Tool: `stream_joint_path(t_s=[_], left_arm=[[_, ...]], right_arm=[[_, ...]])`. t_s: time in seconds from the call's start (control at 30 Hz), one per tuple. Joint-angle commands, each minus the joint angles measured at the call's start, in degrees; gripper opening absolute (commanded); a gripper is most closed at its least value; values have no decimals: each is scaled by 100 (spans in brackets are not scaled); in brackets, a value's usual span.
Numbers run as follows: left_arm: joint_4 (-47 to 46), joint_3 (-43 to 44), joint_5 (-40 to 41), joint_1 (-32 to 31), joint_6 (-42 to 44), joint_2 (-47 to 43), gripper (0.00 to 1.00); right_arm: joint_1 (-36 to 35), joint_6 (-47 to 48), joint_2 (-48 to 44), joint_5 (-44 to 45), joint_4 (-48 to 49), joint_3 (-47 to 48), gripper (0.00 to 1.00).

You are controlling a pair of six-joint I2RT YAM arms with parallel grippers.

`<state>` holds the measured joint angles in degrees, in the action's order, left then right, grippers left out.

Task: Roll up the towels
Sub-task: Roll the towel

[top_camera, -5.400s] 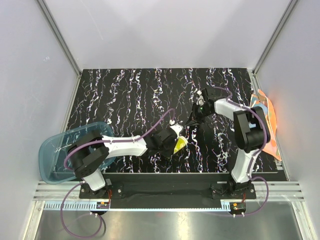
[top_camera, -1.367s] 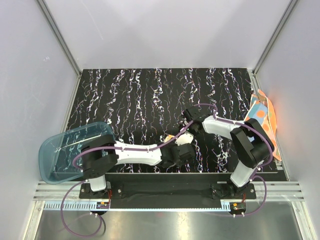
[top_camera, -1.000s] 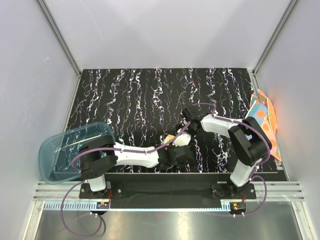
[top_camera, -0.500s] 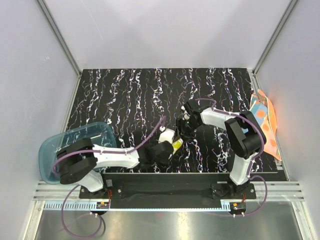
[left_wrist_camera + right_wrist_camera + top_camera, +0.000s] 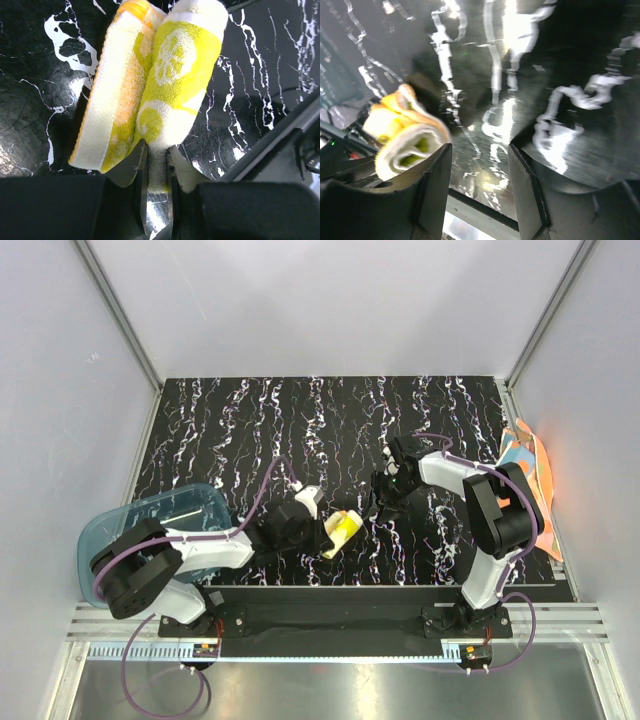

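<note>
left gripper pinched the rolled yellow towel, drawn back toward the blue tray | right gripper spread, empty, had let go | orange towel lay unrolled at far right, likely next

Left arm outstretched rightward, jaws pinched narrow; right arm folded leftward, jaws parted.

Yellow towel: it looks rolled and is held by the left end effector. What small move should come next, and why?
Probably release the roll about where it is on the table. The yellow towel is already a short roll, pinched at one end by the left end effector. The right end effector stands open and clear of it. The orange towel lies unrolled at the far right.
</note>
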<state>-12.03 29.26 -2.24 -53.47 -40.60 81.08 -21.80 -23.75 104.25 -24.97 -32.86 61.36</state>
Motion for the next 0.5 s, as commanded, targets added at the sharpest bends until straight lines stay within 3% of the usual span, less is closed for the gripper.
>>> stream_joint_path(t_s=[0.0, 0.2, 0.33, 0.47], left_arm=[[-124, -113, -786, 214, -44, 136, 0], [-211, -42, -1744, 811, -587, 602, 0], [-764, -297, -2288, 1171, -1098, 716, 0], [-1081, -394, -2649, 1409, -1424, 1119, 0]], right_arm=[[123, 239, -220, 563, -308, 103, 57], [159, 160, -765, 363, -169, 131, 57], [159, -32, -1353, -786, 839, -579, 59], [106, -428, -1495, -1361, 1799, -1196, 63]])
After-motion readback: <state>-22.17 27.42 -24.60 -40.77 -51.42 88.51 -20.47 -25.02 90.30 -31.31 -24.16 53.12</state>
